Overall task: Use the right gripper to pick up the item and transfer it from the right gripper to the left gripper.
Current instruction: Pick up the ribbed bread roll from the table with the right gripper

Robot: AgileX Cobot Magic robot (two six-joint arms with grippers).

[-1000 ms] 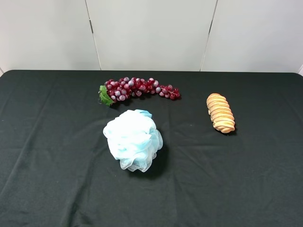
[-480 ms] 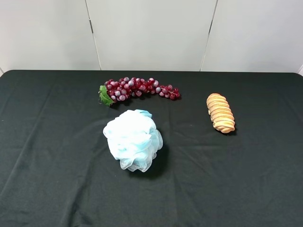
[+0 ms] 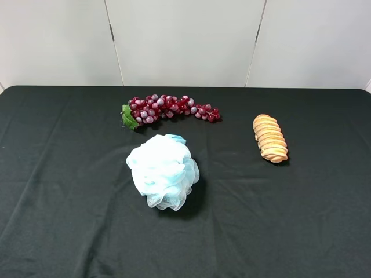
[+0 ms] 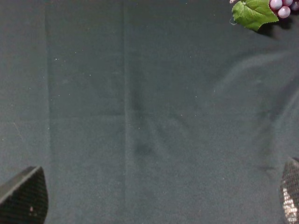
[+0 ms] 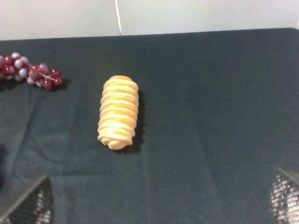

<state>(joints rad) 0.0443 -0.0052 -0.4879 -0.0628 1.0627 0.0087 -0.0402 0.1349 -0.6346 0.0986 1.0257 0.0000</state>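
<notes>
The bread roll (image 3: pixel 270 138) lies toward the right of the black cloth (image 3: pixel 313 220), well apart from the grapes (image 3: pixel 171 108) and bath puff (image 3: pixel 163 171). The right gripper (image 5: pixel 156 200) and the left gripper (image 4: pixel 156 196) both hang with fingers spread wide, holding nothing.

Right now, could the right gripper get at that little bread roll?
Probably yes. The bread roll lies alone on the black cloth, ahead of the right gripper, whose jaws stand open; the grapes sit well aside.
</notes>
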